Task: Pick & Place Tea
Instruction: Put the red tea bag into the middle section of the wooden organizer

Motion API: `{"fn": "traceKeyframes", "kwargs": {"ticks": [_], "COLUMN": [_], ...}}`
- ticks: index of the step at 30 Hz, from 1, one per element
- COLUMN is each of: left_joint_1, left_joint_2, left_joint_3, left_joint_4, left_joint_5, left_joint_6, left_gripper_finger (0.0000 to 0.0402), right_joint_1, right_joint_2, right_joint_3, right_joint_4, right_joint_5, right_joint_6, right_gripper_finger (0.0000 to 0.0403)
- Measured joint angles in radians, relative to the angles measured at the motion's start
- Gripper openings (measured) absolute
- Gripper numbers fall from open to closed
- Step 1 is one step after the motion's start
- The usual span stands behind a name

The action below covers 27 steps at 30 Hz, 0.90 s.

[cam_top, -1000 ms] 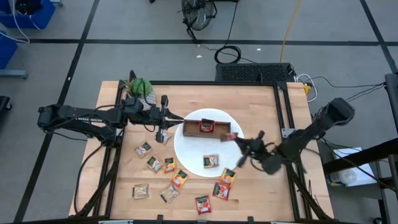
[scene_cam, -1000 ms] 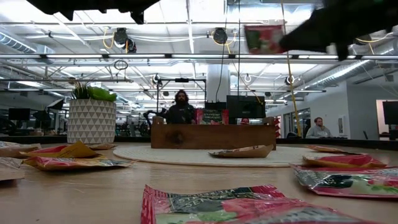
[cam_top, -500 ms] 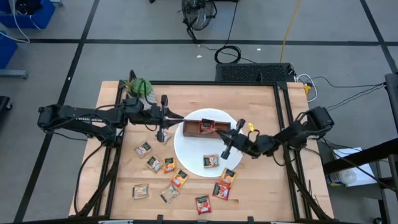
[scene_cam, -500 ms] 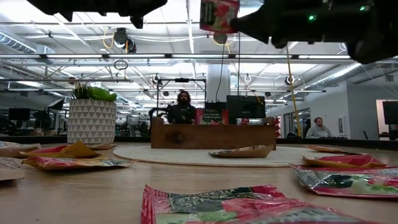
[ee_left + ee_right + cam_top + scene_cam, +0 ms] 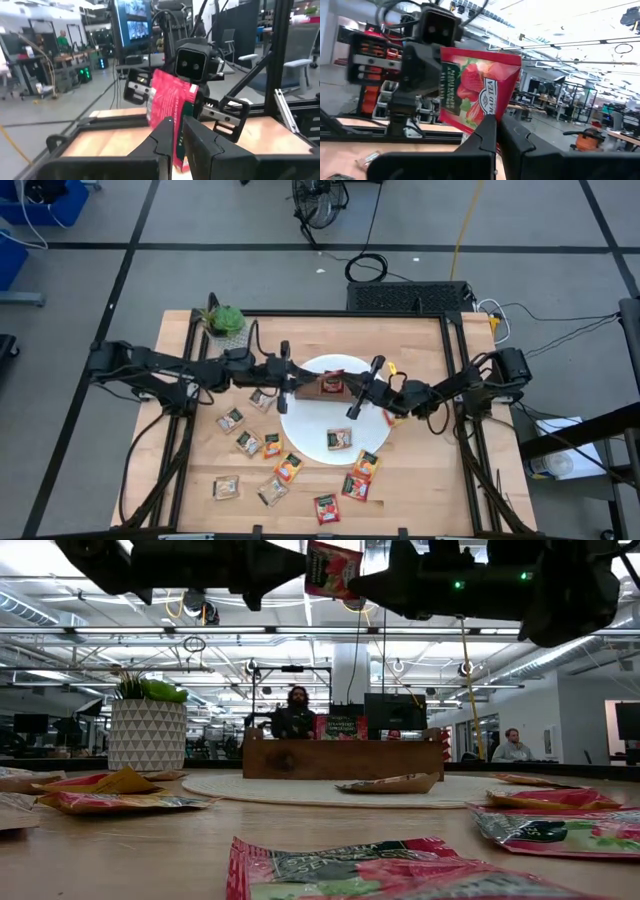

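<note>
Both moved in over the wooden tray (image 5: 330, 386): right gripper (image 5: 352, 392) pinching red sachet (image 5: 479, 93), left gripper (image 5: 288, 377) at 9 o'clock nearly closed beside it, handover likely.

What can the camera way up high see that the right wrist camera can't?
Only the high view shows the whole table, the white plate, the wooden tray, the potted plant and most of the loose tea sachets lying around. Only the right wrist view shows the strawberry picture on the red sachet up close, pinched in the right gripper. Both show the left gripper facing that sachet.
</note>
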Motion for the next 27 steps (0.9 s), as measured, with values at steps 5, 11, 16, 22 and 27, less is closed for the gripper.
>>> {"fn": "traceKeyframes", "kwargs": {"ticks": [5,11,16,22,27], "left_joint_1": [-0.012,-0.030,-0.030,-0.030,-0.030], "left_joint_2": [0.006,0.006,0.006,0.006,0.006], "left_joint_3": [0.000,0.000,0.000,0.000,0.000], "left_joint_4": [0.005,0.001,-0.001,0.000,0.000], "left_joint_5": [-0.005,-0.027,-0.028,-0.031,-0.033], "left_joint_6": [0.022,0.072,0.079,0.080,0.080], "left_gripper_finger": [0.0051,0.0117,0.0179,0.0206,0.0207], "right_joint_1": [-0.009,-0.011,-0.011,-0.013,-0.013], "right_joint_2": [0.000,0.000,0.000,0.000,0.000], "right_joint_3": [0.000,0.000,0.000,0.000,0.000], "right_joint_4": [-0.003,-0.013,-0.015,-0.008,0.000], "right_joint_5": [0.000,0.002,0.001,-0.048,-0.053], "right_joint_6": [-0.011,-0.011,0.002,0.038,0.078], "right_gripper_finger": [0.0000,0.0000,0.0000,0.0000,0.0000]}}
